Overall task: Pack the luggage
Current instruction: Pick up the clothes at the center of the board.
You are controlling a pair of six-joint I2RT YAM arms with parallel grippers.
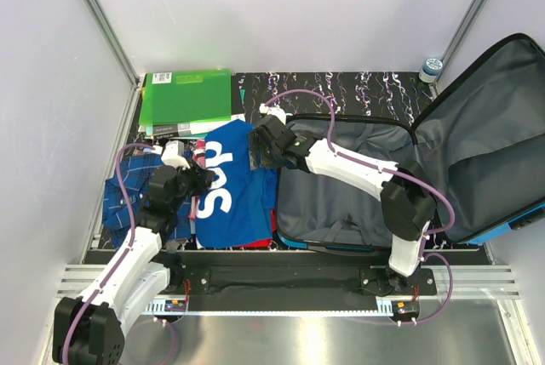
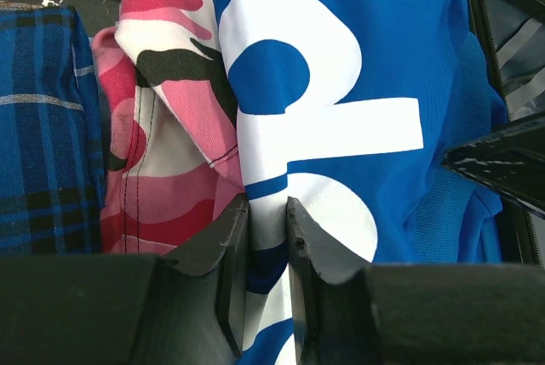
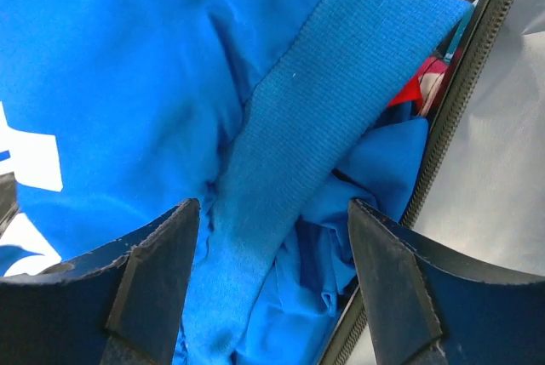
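The bright-blue hard-shell suitcase with grey lining (image 1: 341,191) is laid open at the frame's right. It is judged rigid and best gripped at its rim. A soft blue shirt with white lettering (image 2: 341,84) is pinched by the left gripper (image 2: 266,212), and the right gripper (image 3: 272,216) is spread wide.

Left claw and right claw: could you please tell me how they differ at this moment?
The left claw is nearly closed, pinching a fold of the blue shirt; the right claw stands wide open, gripping nothing. The left claw is at the shirt's white-lettered side, next to a pink camouflage garment; the right claw is over the shirt's ribbed band, beside the zip edge of the luggage. Both are at the same shirt.
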